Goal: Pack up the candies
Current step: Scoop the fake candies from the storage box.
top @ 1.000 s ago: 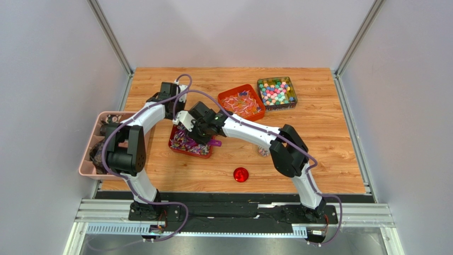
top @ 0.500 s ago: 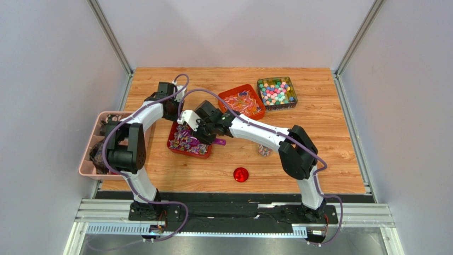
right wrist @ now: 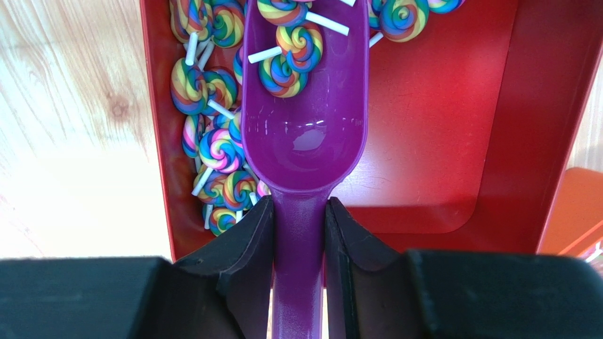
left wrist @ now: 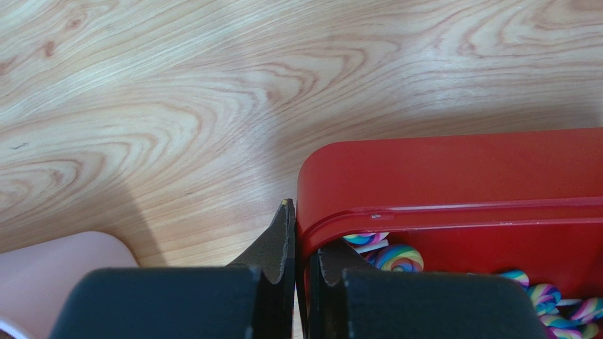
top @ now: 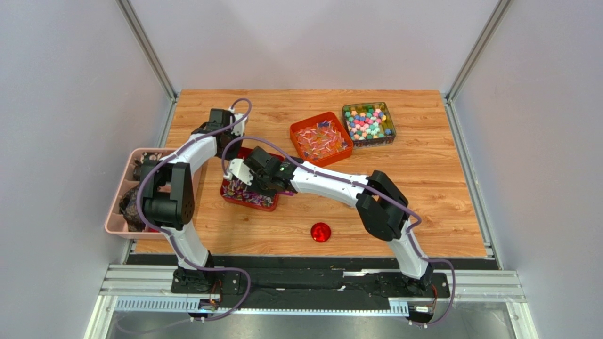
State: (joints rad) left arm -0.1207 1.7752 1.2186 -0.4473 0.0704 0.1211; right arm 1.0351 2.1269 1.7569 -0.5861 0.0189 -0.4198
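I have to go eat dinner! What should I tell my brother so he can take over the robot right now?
Left end effector: shut on the red tray, at a corner of its wall.
Right end effector: shut on the purple scoop, by its handle.
Candies: rainbow lollipops lie in the red tray, a few in the scoop's bowl; other sweets in the orange tray and the tin.
Done: scoop loaded with a few.
Left: lift the scoop out, pack its load, then more.
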